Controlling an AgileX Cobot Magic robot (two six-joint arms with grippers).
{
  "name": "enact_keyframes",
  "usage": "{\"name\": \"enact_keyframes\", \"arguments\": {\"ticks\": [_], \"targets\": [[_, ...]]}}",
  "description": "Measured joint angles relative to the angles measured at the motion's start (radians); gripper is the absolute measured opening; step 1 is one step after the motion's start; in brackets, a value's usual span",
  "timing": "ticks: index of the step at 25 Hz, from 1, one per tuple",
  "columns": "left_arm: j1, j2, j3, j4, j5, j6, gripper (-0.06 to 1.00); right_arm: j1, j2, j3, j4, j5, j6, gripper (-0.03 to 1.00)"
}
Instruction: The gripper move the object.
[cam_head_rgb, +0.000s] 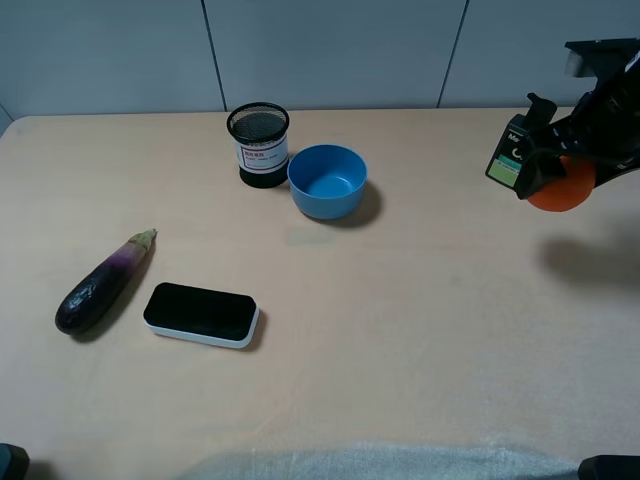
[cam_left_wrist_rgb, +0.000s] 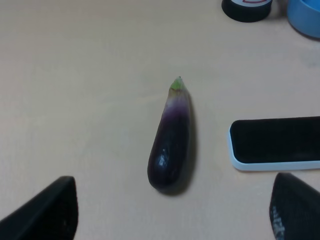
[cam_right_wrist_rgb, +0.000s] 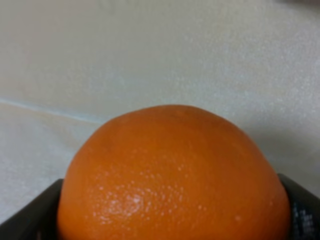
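My right gripper (cam_head_rgb: 552, 178) is shut on the orange mandarin (cam_head_rgb: 562, 187) and holds it in the air above the table's far right side; its shadow falls on the table below. In the right wrist view the mandarin (cam_right_wrist_rgb: 172, 175) fills the frame between the two black fingers. My left gripper (cam_left_wrist_rgb: 170, 220) is open and empty, hovering over the near left of the table, with the purple eggplant (cam_left_wrist_rgb: 171, 140) lying just ahead of its fingertips. The left gripper itself is out of the high view.
A blue bowl (cam_head_rgb: 327, 181) and a black mesh cup (cam_head_rgb: 259, 144) stand at the back middle. The eggplant (cam_head_rgb: 103, 282) and a black-and-white flat case (cam_head_rgb: 201, 314) lie at front left. A grey cloth (cam_head_rgb: 370, 464) lies at the front edge.
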Motion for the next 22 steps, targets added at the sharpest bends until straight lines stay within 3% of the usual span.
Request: {"name": "enact_keyframes", "arguments": {"ticks": [14,22], "targets": [[0.0,0.0,0.0,0.0,0.0,0.0,0.77,-0.017,-0.043,-0.027,0.006,0.044,0.001,0.56],[0.0,0.0,0.0,0.0,0.0,0.0,0.77,0.102,-0.043,-0.028,0.004,0.043,0.001,0.56]]}}
